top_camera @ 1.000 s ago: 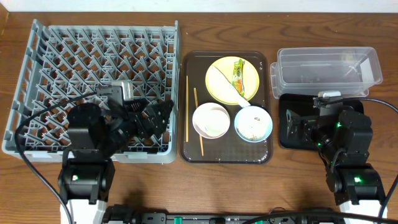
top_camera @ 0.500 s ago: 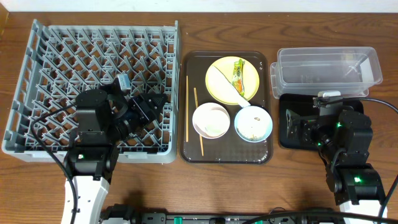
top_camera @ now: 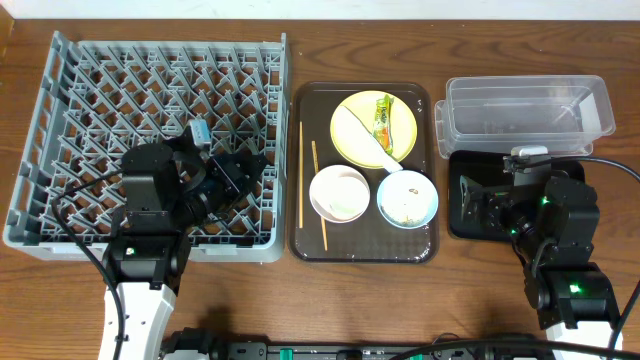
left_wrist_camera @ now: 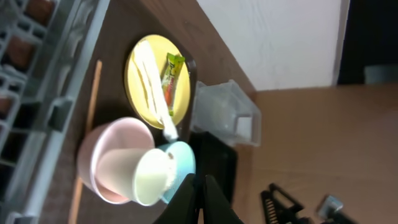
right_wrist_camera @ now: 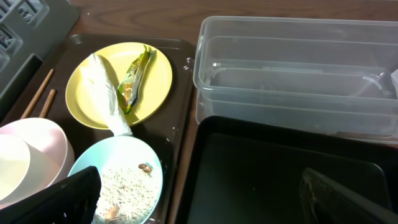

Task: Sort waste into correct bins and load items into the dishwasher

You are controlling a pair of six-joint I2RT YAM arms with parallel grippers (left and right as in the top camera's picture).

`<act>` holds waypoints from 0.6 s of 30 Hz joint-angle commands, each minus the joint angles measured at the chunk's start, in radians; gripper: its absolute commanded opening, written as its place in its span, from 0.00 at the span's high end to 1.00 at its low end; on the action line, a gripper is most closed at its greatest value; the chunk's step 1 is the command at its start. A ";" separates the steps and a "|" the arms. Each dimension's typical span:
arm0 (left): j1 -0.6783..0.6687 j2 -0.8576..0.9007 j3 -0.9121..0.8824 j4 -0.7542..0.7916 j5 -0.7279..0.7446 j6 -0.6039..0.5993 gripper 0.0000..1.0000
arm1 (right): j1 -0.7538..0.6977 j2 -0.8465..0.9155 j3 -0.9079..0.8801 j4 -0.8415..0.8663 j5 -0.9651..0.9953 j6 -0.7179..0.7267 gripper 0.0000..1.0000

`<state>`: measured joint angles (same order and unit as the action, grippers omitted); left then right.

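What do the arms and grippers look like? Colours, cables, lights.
The left arm and right arm are black, with white segments at the base. The left gripper and right gripper have black fingers. Black cables loop off both. Green lights on the right arm; a grey module on each wrist.

We log yellow plate (top_camera: 352, 148) bearing wrapper (top_camera: 382, 118) and paper strip (top_camera: 360, 132) | blue bowl (top_camera: 383, 198) holds rice scraps (top_camera: 406, 206) | white bowl (top_camera: 318, 190) just beside | chopsticks (top_camera: 301, 175) flat, left of bowls.
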<state>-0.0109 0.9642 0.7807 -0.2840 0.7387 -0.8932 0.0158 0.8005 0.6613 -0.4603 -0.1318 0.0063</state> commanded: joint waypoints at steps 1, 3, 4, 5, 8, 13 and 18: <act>0.004 0.001 0.022 0.031 0.039 -0.302 0.93 | -0.009 0.000 0.023 -0.001 -0.008 0.000 0.01; 0.004 -0.001 0.022 0.051 0.040 -0.470 0.92 | -0.009 0.000 0.023 -0.001 -0.008 0.000 0.01; 0.004 -0.001 0.022 0.053 0.039 -0.591 0.93 | -0.009 0.000 0.023 -0.001 -0.008 0.000 0.01; 0.004 0.000 0.022 0.061 0.037 -0.651 0.93 | -0.009 0.000 0.023 -0.001 -0.008 0.000 0.01; 0.004 0.001 0.022 0.073 0.014 -0.681 0.93 | -0.009 0.000 0.023 -0.001 -0.008 0.000 0.01; 0.004 0.002 0.022 0.073 0.002 -0.680 0.92 | -0.009 0.000 0.023 -0.003 -0.008 0.000 0.01; 0.004 0.001 0.022 0.074 0.002 -0.678 0.92 | -0.009 0.000 0.023 -0.005 -0.008 0.000 0.01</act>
<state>-0.0109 0.9646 0.7807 -0.2157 0.7521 -1.5486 0.0158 0.8005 0.6613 -0.4610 -0.1322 0.0067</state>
